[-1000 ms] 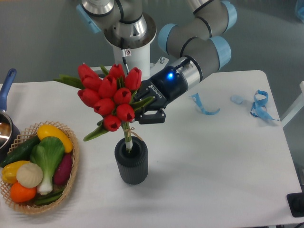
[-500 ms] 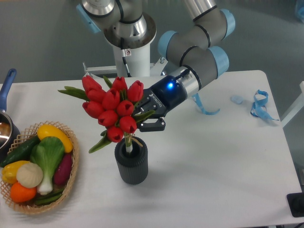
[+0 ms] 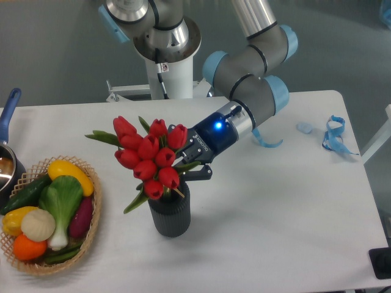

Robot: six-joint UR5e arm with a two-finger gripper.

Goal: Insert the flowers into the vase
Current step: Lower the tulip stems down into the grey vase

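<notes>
Just left of the frame's center, the tool (image 3: 186, 166) is closed around the lower part of the tulip bouquet (image 3: 149, 160), its dark fingers partly hidden behind the red buds and green leaves. The bouquet tilts toward the upper left, and its stems reach down into the round mouth of the ribbed dark grey vase (image 3: 170, 213), which stands upright on the white counter (image 3: 275, 226) directly beneath the blooms. One long leaf droops to the lower left past the vase rim. At the lower left of the frame sits a woven basket (image 3: 91, 229) of vegetables, well apart from the vase, with a blue-handled pot (image 3: 7, 149) at the far left edge. Blue ribbon scraps (image 3: 333, 137) lie at the right side of the counter.
</notes>
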